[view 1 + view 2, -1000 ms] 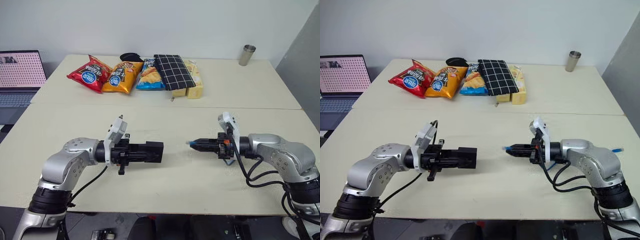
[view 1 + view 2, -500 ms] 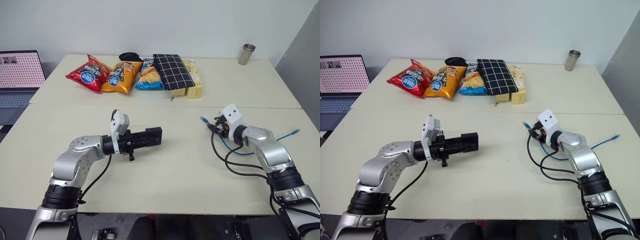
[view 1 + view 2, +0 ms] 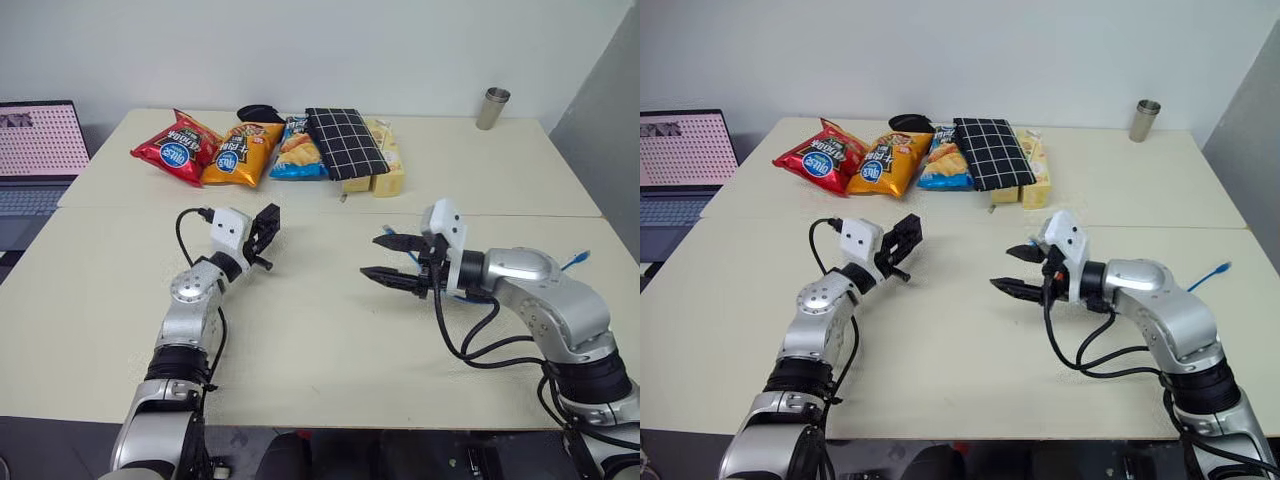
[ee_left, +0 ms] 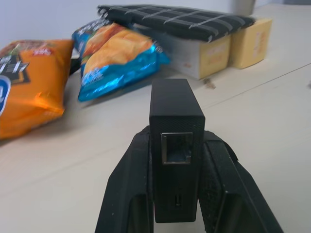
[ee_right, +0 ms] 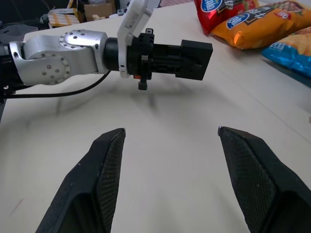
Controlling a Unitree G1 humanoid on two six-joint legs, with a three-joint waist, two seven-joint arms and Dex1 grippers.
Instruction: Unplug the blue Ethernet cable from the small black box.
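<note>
My left gripper (image 3: 267,226) is shut on the small black box (image 4: 175,121), lifted above the table and pointing toward the far side. The box's port (image 4: 176,147) faces the left wrist camera and is empty, with a black finger (image 4: 127,194) on each side. The box (image 5: 195,59) also shows in the right wrist view. My right gripper (image 3: 389,257) stands open above the table's middle, pointing left, with nothing between its fingers (image 5: 109,160). The blue Ethernet cable (image 3: 575,261) lies on the table behind my right arm, mostly hidden by it.
Snack bags (image 3: 240,153), a black checked pouch (image 3: 346,142) and yellow boxes (image 3: 389,178) line the far table. A metal cup (image 3: 493,108) stands at the far right. A laptop (image 3: 35,150) sits at the left. A seam (image 3: 320,211) joins the two tables.
My right gripper has let go of the blue plug and opened, swinging right and then back to the middle. My left arm has reached forward and turned the box toward the far side.
</note>
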